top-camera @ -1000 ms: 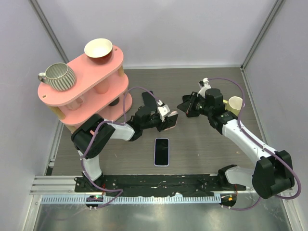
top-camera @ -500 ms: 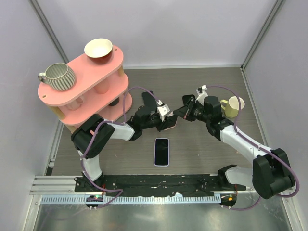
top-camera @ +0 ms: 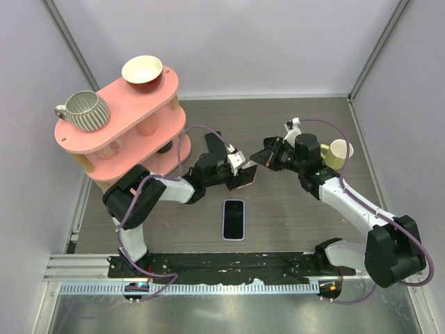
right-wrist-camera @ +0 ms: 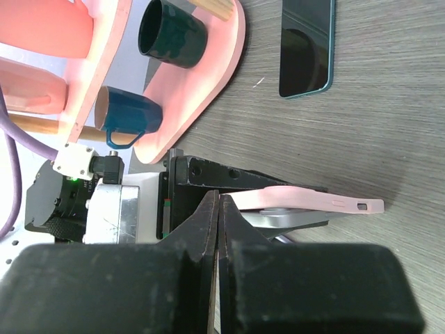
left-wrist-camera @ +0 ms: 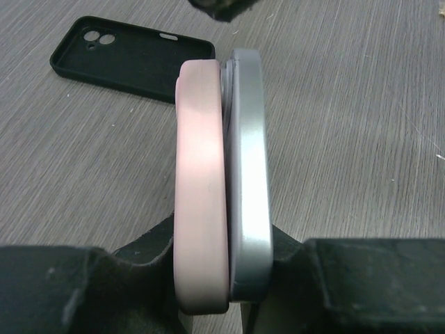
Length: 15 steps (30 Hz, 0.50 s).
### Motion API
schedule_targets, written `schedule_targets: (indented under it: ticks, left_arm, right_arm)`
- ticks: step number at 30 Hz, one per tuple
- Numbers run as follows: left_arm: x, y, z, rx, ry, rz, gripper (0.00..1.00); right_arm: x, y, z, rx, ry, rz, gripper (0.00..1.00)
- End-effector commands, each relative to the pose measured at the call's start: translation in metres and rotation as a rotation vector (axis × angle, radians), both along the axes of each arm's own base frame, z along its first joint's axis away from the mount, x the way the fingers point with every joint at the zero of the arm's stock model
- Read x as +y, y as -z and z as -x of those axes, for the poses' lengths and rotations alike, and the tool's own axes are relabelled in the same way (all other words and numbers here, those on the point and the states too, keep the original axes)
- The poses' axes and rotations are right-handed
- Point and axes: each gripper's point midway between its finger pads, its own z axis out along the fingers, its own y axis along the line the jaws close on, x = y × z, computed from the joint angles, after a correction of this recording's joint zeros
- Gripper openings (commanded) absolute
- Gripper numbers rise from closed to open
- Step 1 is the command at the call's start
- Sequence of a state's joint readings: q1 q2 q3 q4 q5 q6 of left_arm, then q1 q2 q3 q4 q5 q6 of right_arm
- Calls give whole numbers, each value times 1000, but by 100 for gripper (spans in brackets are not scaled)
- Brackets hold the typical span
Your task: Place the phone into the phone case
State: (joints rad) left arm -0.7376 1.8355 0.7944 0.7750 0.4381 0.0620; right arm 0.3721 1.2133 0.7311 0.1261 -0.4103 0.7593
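My left gripper (top-camera: 235,174) (left-wrist-camera: 222,275) is shut on a pink phone case (left-wrist-camera: 201,188) and a silver phone (left-wrist-camera: 249,174), pressed together and held on edge above the table. The pair shows in the top view (top-camera: 243,175) and the right wrist view (right-wrist-camera: 313,205). My right gripper (top-camera: 257,158) (right-wrist-camera: 219,203) is shut and empty, its tips right beside the near end of the pink case. A black phone case (left-wrist-camera: 132,59) lies open side up on the table beyond. A second, dark phone (top-camera: 233,218) (right-wrist-camera: 307,45) lies flat near the front.
A pink three-tier shelf (top-camera: 104,139) stands at the left with a striped mug (top-camera: 85,110) and a bowl (top-camera: 142,69) on top, and a dark green mug (right-wrist-camera: 170,33) and a blue mug (right-wrist-camera: 125,115) below. A yellow mug (top-camera: 339,153) stands at the right.
My right gripper moved left toward the held case, then eased back a little. The left gripper and the dark phone have not moved.
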Motion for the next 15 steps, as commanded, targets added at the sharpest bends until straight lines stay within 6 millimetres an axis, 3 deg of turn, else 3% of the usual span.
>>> schedule_targets:
  ticks: [1,8,12,15]
  left_arm:
    - [-5,-11,-4,-49,16,24,29]
    - [-6,-9,-2,-46,25,16,36]
    - [-5,-8,-2,-46,27,7,38]
    - [-5,-8,-3,-44,26,1,38]
  right_arm:
    - [4,-4,-1,-17,-16,-12,1]
    - [-2,59,16,102,8,10,1]
    - [-1,50,11,80,5,21,1]
    - [0,31,2,39,3,28,1]
